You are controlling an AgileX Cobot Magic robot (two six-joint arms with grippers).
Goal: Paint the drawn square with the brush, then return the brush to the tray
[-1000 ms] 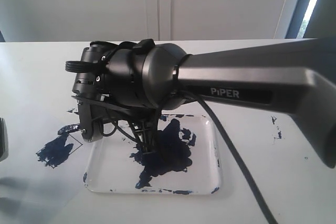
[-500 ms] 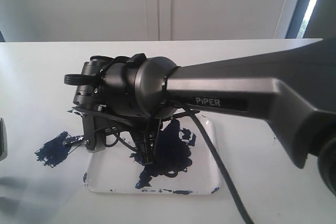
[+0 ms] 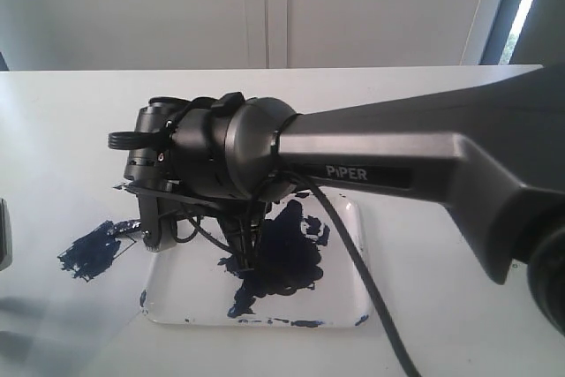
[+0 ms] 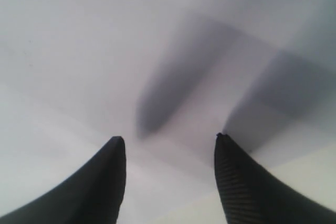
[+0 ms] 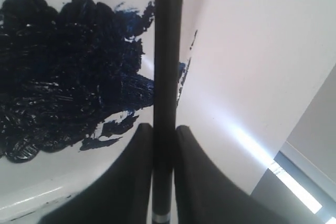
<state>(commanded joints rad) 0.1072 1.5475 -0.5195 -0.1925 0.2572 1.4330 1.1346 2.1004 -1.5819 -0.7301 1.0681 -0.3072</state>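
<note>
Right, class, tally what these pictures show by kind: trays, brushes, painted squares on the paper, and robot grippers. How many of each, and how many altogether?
tray: 1
brush: 1
drawn square, painted navy: 1
grippers: 2, the left gripper and the right gripper
Total: 5

My right arm (image 3: 424, 147) enters from the right edge of the exterior view and extends past the middle, forearm nearly level. Its wrist (image 3: 221, 152) is bent so my right jaws point down, and a black cable (image 3: 362, 280) hangs from it. Those jaws are clamped on the brush (image 5: 168, 51), one finger (image 5: 137, 182) pressed to each side of its shaft. My left jaws stand parted, the two dark fingers (image 4: 102, 187) well apart.
</note>
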